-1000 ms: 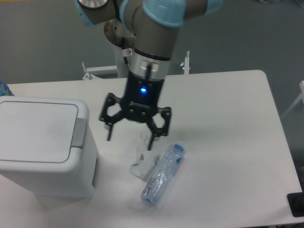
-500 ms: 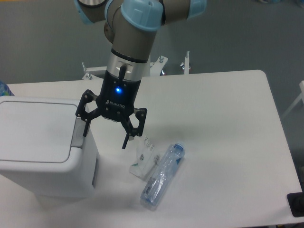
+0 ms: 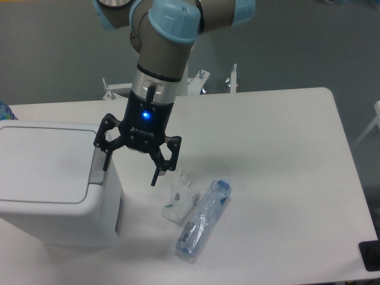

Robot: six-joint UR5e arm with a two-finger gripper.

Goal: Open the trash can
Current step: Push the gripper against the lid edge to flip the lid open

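the trash can (image 3: 50, 184) sits at the near left of the white table (image 3: 279, 178), a large white boxy bin with rounded corners. its flat lid (image 3: 44, 163) lies down and closed, and a grey push-button strip (image 3: 97, 167) runs along the lid's right edge.

the gripper (image 3: 130, 169) hangs from the arm (image 3: 163, 53) just right of the bin's right edge, pointing down, with a blue light glowing on its body. its two black fingers are spread wide apart with nothing between them, so the claw is released. the left finger (image 3: 105, 155) appears over the bin's right edge, right by the far end of the grey strip; whether it touches cannot be told from this view. the right finger (image 3: 156, 173) hangs over bare table between the bin and the clutter.

to the right of the bin, near the front of the table, a crushed clear plastic bottle (image 3: 203, 219) with a blue cap lies on its side, angled from near left to far right. a crumpled white wrapper (image 3: 181, 199) with green print lies touching its left side. a small dark object (image 3: 369, 255) shows at the near right corner.
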